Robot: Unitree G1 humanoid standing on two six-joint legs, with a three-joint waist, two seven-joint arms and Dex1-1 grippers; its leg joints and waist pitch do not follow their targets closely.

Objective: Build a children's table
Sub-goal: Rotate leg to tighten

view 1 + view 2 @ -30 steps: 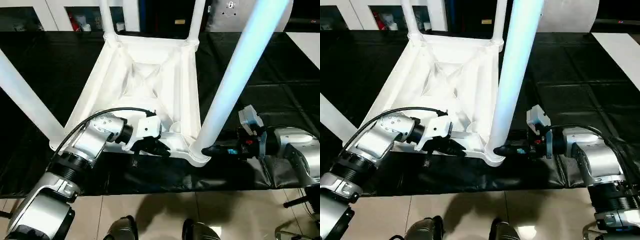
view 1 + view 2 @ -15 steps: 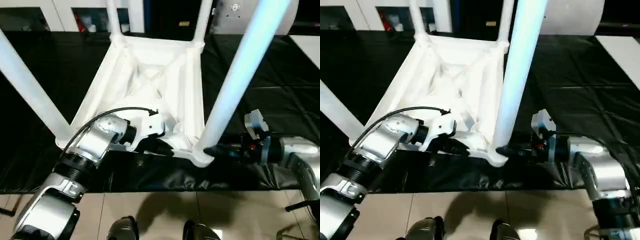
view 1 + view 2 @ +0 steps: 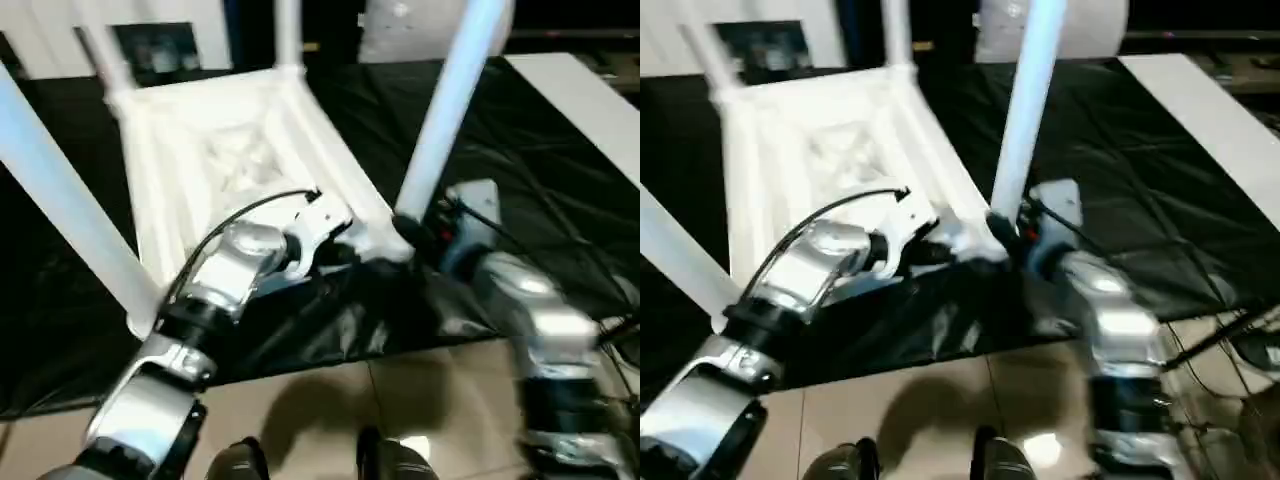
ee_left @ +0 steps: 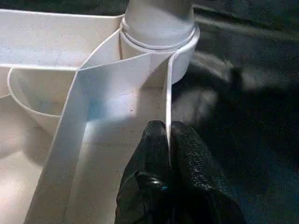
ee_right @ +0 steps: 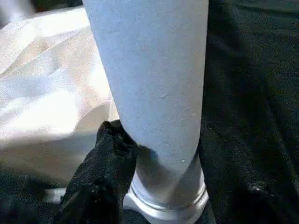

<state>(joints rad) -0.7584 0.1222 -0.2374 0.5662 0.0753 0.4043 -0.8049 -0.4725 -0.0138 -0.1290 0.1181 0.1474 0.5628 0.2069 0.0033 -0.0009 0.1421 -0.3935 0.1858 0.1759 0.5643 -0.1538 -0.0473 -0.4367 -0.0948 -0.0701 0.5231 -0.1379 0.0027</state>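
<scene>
The children's table (image 3: 230, 150) lies upside down on the black-covered work table (image 3: 520, 150). The left gripper (image 4: 169, 140) is clenched on its near rim wall, beside the corner socket; the right gripper (image 5: 140, 154) grasps that socket's leg (image 3: 445, 110) (near its collar). A white cabinet (image 3: 60, 40) stands behind. Since the previous frame, the table has swung leftward.

Four upright legs (image 3: 450, 110) fence the upturned top (image 3: 210, 170); open black table (image 3: 560, 170) lies at three o'clock.
</scene>
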